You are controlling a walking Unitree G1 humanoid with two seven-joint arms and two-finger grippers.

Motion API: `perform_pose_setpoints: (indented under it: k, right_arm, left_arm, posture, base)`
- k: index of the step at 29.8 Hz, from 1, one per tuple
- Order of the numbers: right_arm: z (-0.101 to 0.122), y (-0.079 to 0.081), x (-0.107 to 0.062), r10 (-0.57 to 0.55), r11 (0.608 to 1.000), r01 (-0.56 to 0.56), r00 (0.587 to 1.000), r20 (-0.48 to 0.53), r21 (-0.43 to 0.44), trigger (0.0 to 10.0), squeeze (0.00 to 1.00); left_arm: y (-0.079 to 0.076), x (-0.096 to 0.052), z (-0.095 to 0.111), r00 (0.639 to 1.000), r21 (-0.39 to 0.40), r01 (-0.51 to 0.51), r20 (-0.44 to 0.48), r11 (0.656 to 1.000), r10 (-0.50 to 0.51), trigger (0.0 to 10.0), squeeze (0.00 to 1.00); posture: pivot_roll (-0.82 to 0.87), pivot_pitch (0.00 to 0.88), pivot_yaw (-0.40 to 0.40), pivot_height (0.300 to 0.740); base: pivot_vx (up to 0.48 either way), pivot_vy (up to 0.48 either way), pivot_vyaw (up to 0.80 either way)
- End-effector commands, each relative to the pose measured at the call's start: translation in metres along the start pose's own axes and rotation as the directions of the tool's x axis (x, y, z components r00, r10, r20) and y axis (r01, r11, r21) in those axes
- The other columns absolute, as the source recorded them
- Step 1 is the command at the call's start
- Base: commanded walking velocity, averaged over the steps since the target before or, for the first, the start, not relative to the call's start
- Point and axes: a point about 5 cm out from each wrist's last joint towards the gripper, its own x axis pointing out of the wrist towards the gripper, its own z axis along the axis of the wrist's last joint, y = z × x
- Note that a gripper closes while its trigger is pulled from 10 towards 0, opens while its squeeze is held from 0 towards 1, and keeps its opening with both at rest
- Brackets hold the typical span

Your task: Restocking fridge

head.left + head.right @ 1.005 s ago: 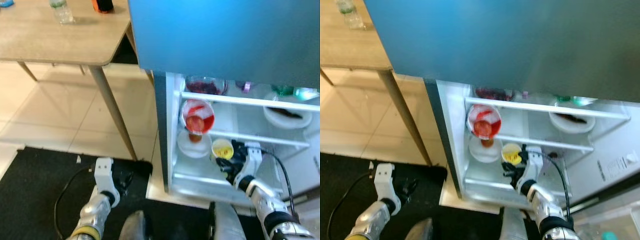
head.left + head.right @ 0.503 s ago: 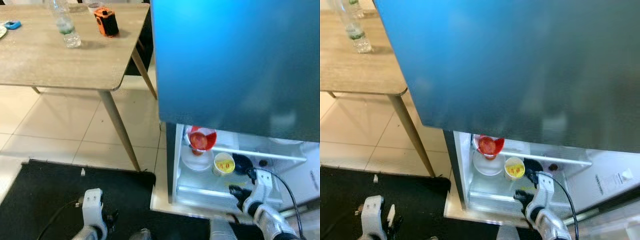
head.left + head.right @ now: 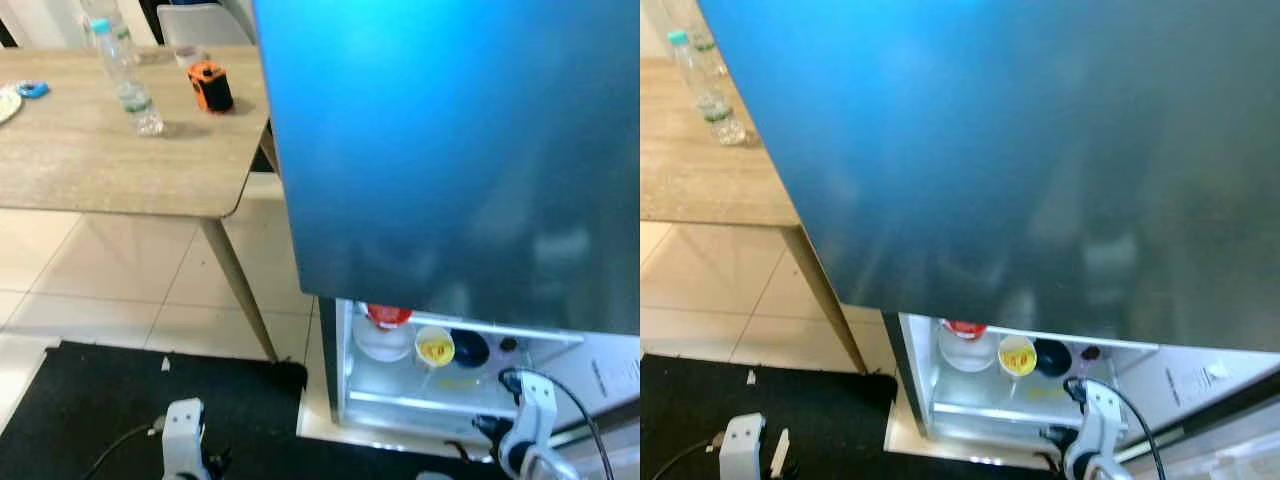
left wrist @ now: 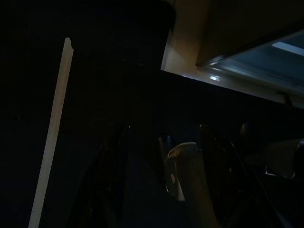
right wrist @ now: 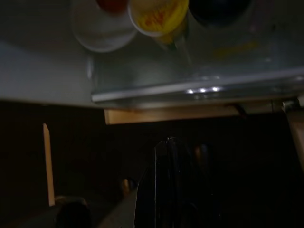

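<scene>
Yellow-lidded cup (image 3: 435, 347) set back from shelf's front edge: light, thin-walled, best pinched round sides. Right gripper (image 5: 173, 156) fingers clenched, empty; left's state unclear.

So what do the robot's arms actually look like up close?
Each wrist ends in a blocky white housing: the left gripper low over the black mat, the right gripper by the open fridge. A black cable loops from the right one. The right fingers are long and black.
</scene>
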Motion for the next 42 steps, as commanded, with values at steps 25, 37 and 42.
perform_pose_setpoints:
  k: [25,37,42]
  right_arm:
    - [-0.051,-0.022,-0.019,-0.218,0.964,0.169,0.945,-0.244,-0.207,10.0,0.00]
    - [-0.055,-0.023,-0.020,-0.226,0.956,0.161,0.937,-0.265,-0.246,10.0,0.00]
    - [-0.056,-0.023,-0.021,-0.229,0.954,0.160,0.935,-0.272,-0.253,10.0,0.00]
  left_arm:
    - [-0.019,0.003,-0.018,0.995,0.016,0.015,-0.097,1.000,-0.013,10.0,0.00]
    - [-0.021,0.003,-0.022,0.994,0.009,0.011,-0.110,1.000,-0.010,10.0,0.00]
    - [-0.023,0.003,-0.022,0.994,0.006,0.012,-0.110,1.000,-0.011,10.0,0.00]
  posture:
    - [-0.01,0.000,0.012,0.740]
    - [-0.01,0.000,0.008,0.740]
    - [-0.01,0.000,0.006,0.740]
  base:
    - [0.000,0.000,0.00]
    - [-0.156,0.000,0.00]
    - [-0.299,0.000,0.00]
